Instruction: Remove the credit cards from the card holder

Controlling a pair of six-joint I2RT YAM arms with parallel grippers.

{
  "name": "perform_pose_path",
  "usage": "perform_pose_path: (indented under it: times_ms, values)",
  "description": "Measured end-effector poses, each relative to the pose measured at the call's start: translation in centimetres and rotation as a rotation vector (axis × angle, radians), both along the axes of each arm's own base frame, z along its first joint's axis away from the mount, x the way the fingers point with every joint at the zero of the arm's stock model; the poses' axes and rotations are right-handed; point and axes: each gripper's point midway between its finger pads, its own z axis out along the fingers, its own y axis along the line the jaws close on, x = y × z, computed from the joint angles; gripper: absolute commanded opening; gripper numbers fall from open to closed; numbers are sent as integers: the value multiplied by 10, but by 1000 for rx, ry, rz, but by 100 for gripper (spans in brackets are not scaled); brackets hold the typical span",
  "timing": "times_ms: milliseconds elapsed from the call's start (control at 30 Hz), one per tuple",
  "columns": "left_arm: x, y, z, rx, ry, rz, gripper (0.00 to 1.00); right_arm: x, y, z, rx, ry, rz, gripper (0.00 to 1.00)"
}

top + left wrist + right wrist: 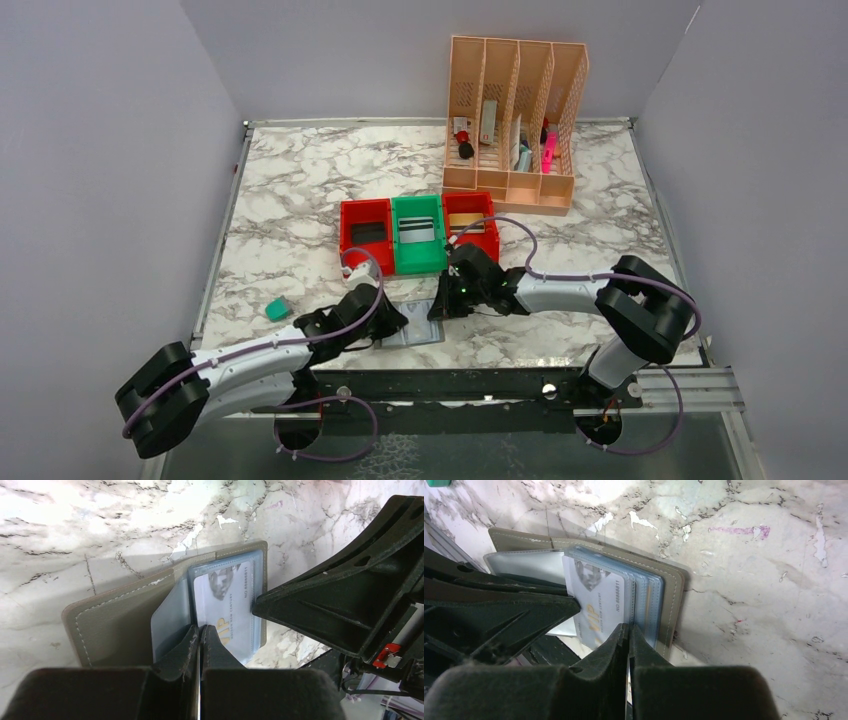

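**Grippers pinched at the open card holder**

Card holder [415, 333] lies open on the marble surface [290, 210] at its near edge, between the two arms. The left gripper [200, 630] is fully closed, its tips over the holder's middle where the inner clear sleeves [649, 595] meet; whether a sleeve is caught between them cannot be told. The right gripper [628, 628] has its fingers drawn almost together at the right side of the sleeve stack, just beside the pale card [225, 610] that sits in the front sleeve; whether it grips the card itself or only the plastic is unclear. Each gripper's outer side touches the holder in the other's wrist view. The card reads "VIP" in gold, "NEW CENTURY", and a number starting "NO 8888", below a grey picture.
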Motion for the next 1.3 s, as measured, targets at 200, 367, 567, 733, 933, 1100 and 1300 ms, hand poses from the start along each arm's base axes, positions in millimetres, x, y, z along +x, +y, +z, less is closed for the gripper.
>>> perform_pose_path:
  times_ms: [200, 367, 567, 733, 933, 1100, 1300]
  values:
    - [2, 0, 3, 38, 2, -15, 0, 1, -1, -1, -7, -1, -5, 1]
    - [2, 1, 3, 53, 1, -22, 2, 1, -2, -1, -10, -4, -9, 1]
    - [2, 5, 1, 69, 6, -20, 7, 2, -2, -1, -11, -5, -13, 1]
    - [3, 7, 2, 70, 6, -14, 8, 2, -2, -2, -12, -7, -15, 1]
    - [3, 8, 2, 72, 7, -10, 9, 3, -2, -2, -12, -8, -17, 1]
    - [3, 12, 2, 77, 10, -6, 13, 3, -2, -2, -14, -12, -20, 1]
    - [1, 14, 2, 86, 8, -11, 14, 4, -2, -1, -14, -13, -21, 1]
